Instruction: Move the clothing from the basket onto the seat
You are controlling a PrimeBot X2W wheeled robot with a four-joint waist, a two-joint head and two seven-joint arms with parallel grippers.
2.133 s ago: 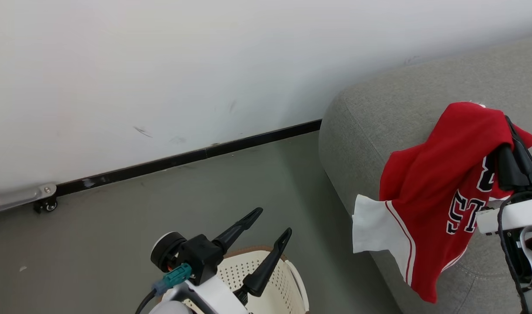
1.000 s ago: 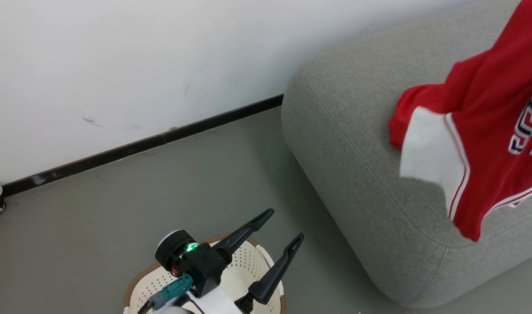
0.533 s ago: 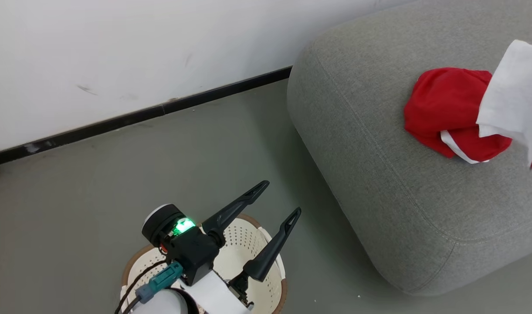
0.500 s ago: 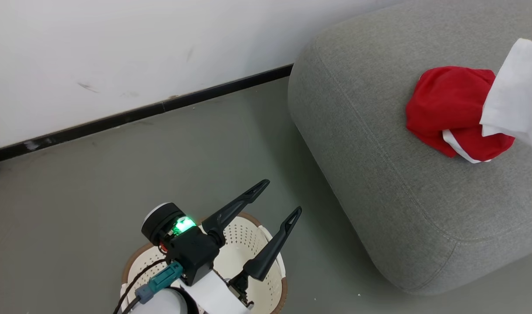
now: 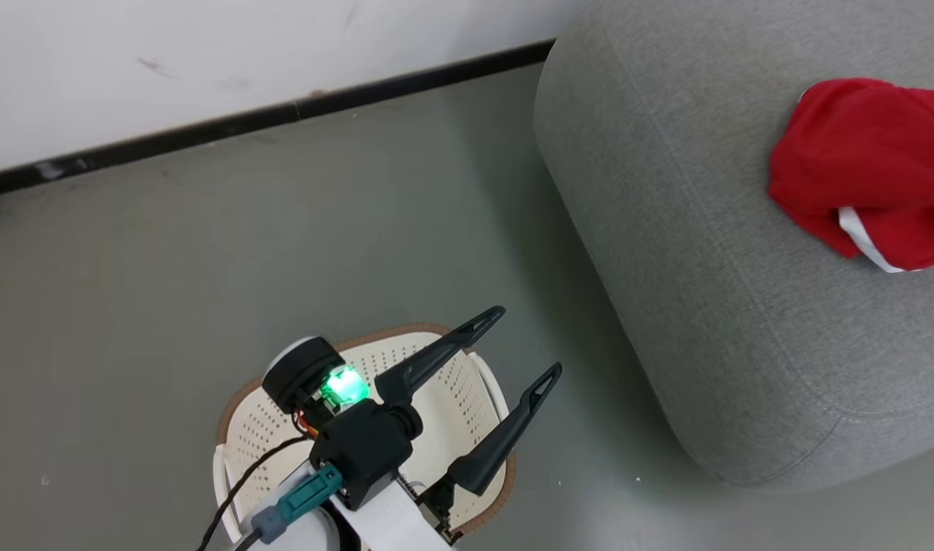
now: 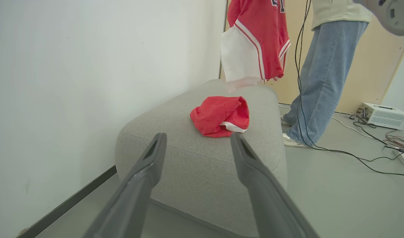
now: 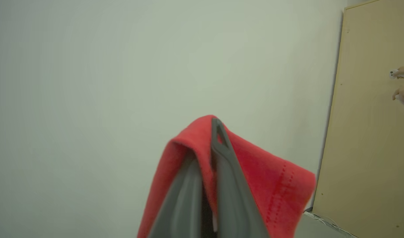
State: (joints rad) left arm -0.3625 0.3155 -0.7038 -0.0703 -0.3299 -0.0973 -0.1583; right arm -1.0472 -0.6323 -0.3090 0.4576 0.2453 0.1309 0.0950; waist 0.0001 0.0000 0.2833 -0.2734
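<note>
Left tool (image 5: 525, 342) hangs over the basket (image 5: 245, 436) with fingers spread wide and nothing between them, likely idling clear of the other arm; beyond it, one red garment (image 5: 857, 168) lies bunched on the seat (image 5: 704, 306), well in from the edge so it won't slide off. Farther off, right tool (image 7: 208, 145) is pinched tight on a fold of the jersey (image 6: 254, 39), which dangles high above the seat, likely for lowering beside the first.

Two red garments, crumpled garment (image 6: 221, 116) and hanging jersey (image 6: 264, 36), one basket (image 5: 256, 436), one grey sofa (image 5: 704, 268), one person (image 6: 321, 82)
</note>
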